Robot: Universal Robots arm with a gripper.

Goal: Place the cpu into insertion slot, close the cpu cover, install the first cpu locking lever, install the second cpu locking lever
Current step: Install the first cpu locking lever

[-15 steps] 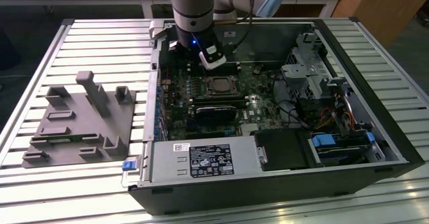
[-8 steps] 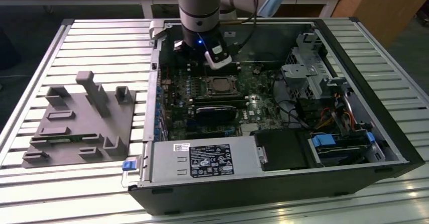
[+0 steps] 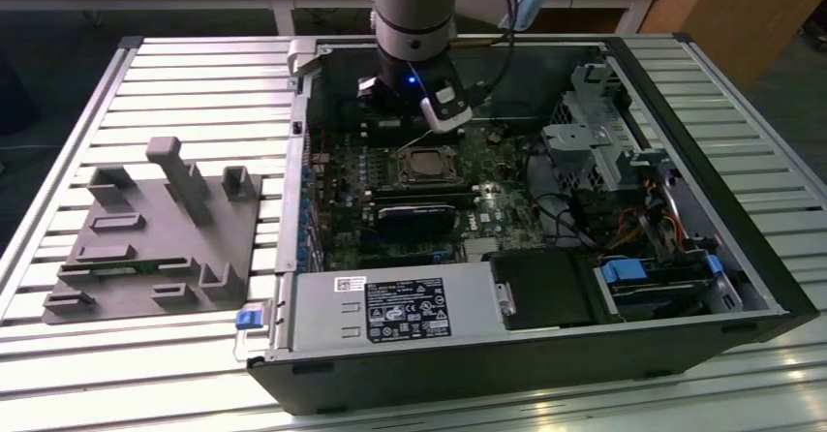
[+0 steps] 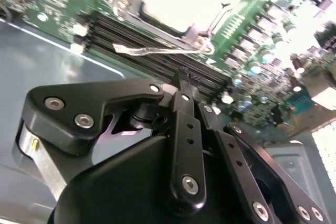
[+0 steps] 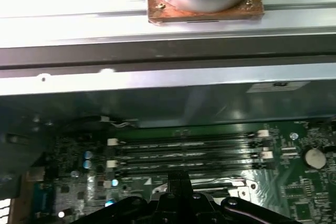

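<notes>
second wrist view: clenched, empty gripper (image 4: 182, 80) just beside lever (image 4: 163, 51) along cover (image 4: 128, 3) edge; risk of slipping off that thin lever, scraping memory slots (image 4: 121, 38).

One insertion slot (image 3: 402, 167), one computer case (image 3: 517, 374).

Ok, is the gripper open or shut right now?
Shut. In both wrist views the gripper has its fingertips pressed together with no gap, and nothing shows between them.
</notes>
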